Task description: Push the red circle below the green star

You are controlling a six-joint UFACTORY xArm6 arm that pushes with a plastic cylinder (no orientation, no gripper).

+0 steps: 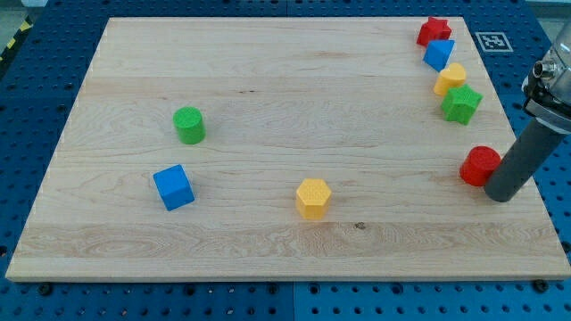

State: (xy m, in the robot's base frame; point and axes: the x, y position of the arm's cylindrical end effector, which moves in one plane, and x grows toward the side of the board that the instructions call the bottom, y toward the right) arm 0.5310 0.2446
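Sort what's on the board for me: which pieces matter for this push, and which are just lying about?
In the job:
- red circle block, at the view's right
- green star block, above it
- my tip, against the red circle's right side

Lying about:
- red star block
- blue block
- yellow block
- green cylinder block
- blue cube block
- yellow hexagon block

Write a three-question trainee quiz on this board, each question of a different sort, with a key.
1. True or false: my tip sits at the view's right of the red circle block.
2. Which block lies nearest above the red circle? A) green star block B) blue cube block C) yellow hexagon block
3. Fill in: the green cylinder block stands above the ____ cube on the wooden board.

Key: 1 true; 2 A; 3 blue.
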